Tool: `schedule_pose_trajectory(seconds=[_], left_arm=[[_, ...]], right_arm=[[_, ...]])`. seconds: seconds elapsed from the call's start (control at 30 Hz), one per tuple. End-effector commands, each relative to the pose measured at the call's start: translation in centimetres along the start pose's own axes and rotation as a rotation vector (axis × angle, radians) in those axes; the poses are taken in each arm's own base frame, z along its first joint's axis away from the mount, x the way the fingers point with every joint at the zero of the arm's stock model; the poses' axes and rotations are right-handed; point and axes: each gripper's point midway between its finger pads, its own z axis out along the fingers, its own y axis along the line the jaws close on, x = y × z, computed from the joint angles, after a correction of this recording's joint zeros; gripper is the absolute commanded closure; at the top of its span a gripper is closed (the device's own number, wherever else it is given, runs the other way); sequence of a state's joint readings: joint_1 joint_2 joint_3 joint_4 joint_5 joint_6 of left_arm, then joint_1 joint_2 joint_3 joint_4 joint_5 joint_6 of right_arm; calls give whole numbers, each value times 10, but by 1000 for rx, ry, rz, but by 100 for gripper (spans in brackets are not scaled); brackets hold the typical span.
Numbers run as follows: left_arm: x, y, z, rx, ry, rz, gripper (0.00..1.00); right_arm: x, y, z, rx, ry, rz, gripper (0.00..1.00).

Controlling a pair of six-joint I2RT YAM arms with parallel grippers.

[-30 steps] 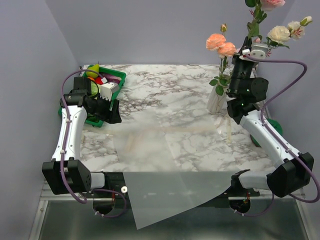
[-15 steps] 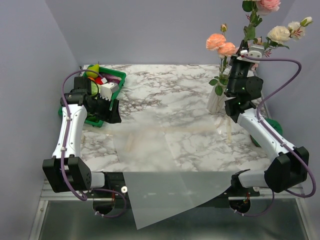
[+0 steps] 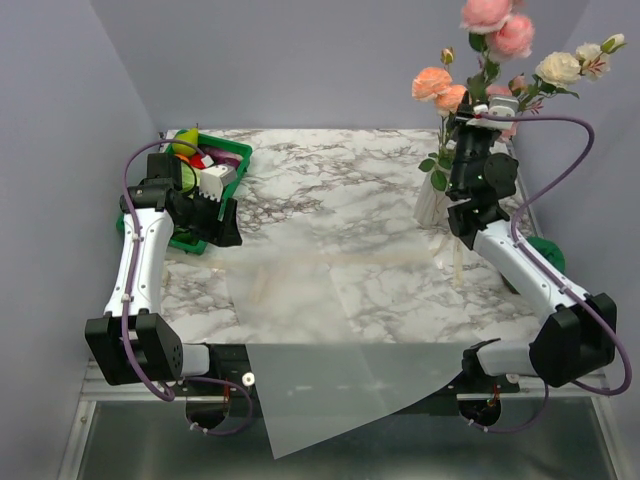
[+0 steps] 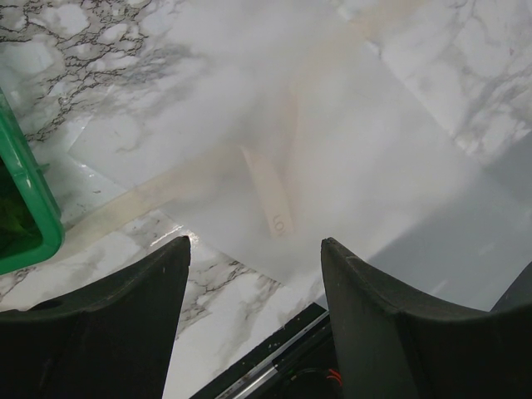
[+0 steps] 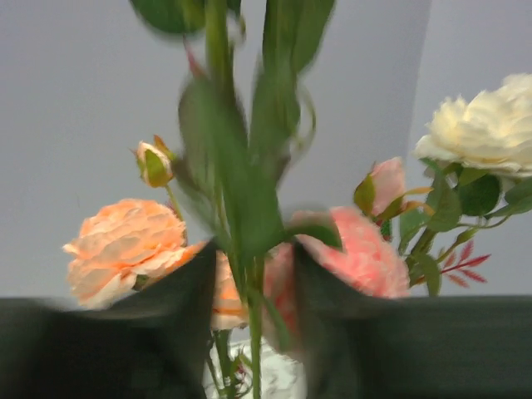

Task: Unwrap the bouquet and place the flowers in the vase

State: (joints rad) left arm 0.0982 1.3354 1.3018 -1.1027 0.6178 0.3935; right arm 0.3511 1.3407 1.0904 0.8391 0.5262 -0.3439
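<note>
The vase (image 3: 432,203) stands at the back right with peach roses (image 3: 440,85) and a cream rose (image 3: 558,67) in it. My right gripper (image 3: 464,126) is raised just above the vase, and its jaws stand apart around a green stem (image 5: 253,307) that carries pink roses (image 3: 497,25). In the right wrist view a pink rose (image 5: 366,258), a peach rose (image 5: 125,245) and the vase mouth (image 5: 278,378) lie behind the fingers. The bouquet's white paper (image 3: 330,330) lies flat on the table with the cream ribbon (image 4: 270,195) under it. My left gripper (image 3: 228,225) hangs open and empty over the paper's left edge.
A green tray (image 3: 235,155) of toy vegetables sits at the back left, close beside my left arm. A dark green pouch (image 3: 545,250) lies behind my right forearm. The paper overhangs the table's near edge (image 3: 330,345).
My right gripper has moved left and down toward the vase, and its jaws have parted. The pink roses have dropped lower and leftward. The left arm has not moved.
</note>
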Motion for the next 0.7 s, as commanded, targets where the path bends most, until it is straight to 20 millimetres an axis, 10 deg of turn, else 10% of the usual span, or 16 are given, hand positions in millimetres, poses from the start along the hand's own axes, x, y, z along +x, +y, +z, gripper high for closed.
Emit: schedule_pose_trajectory(seconds=[0.0, 0.47, 0.67], left_arm=[[-2, -3, -6, 0, -21, 12, 27], [-1, -9, -7, 12, -40, 0, 27], [-3, -12, -8, 26, -44, -9, 26]], right_arm=[[-9, 2, -5, -44, 26, 35, 34], [-97, -30, -43, 5, 116, 150, 0], [-88, -28, -51, -34, 232, 83, 0]])
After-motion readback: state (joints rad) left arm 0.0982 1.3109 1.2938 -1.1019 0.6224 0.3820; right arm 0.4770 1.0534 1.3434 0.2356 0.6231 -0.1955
